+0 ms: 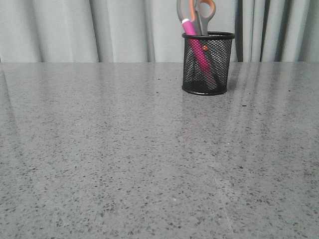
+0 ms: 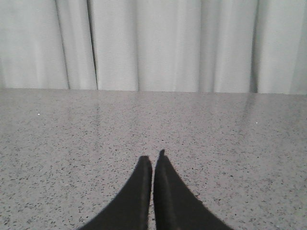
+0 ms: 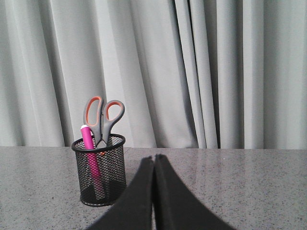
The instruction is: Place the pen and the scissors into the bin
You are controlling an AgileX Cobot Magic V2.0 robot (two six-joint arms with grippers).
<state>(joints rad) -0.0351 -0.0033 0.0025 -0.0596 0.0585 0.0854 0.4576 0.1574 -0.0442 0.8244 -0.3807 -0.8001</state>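
Note:
The black wire-mesh bin [image 1: 208, 63] stands upright at the back of the grey table, right of centre. The magenta pen [image 1: 196, 44] stands inside it, leaning, its top above the rim. The scissors [image 1: 199, 12] stand in it too, blades down, grey and orange handles sticking up. The right wrist view shows the bin [image 3: 100, 170], pen [image 3: 89, 153] and scissors [image 3: 103, 117] ahead and to one side of my right gripper [image 3: 154, 157], which is shut and empty. My left gripper [image 2: 152, 157] is shut and empty over bare table. Neither gripper shows in the front view.
Grey pleated curtains [image 1: 99, 30] hang behind the table's far edge. The speckled grey tabletop [image 1: 124, 164] stretches in front of the bin.

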